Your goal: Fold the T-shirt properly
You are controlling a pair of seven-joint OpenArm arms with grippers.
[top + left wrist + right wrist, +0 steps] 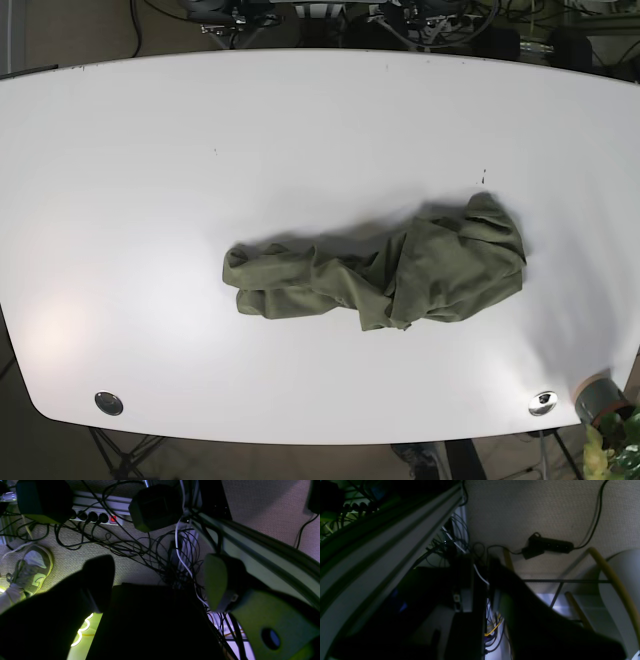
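Below, no readable writing anywhere, left gripper [160,580] spread wide over floor cables [140,547], right gripper [480,585] narrow near carpet, crumpled green T-shirt [385,275] on white table [150,180], apart from both.

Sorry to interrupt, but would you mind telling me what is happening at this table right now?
Nothing is being handled at the moment. An olive-green T-shirt lies crumpled in a heap on the white table, not yet folded. Neither arm appears over the table; both wrist cameras look down at the carpet, cables and a power strip beside the table's edge. The left gripper looks open.
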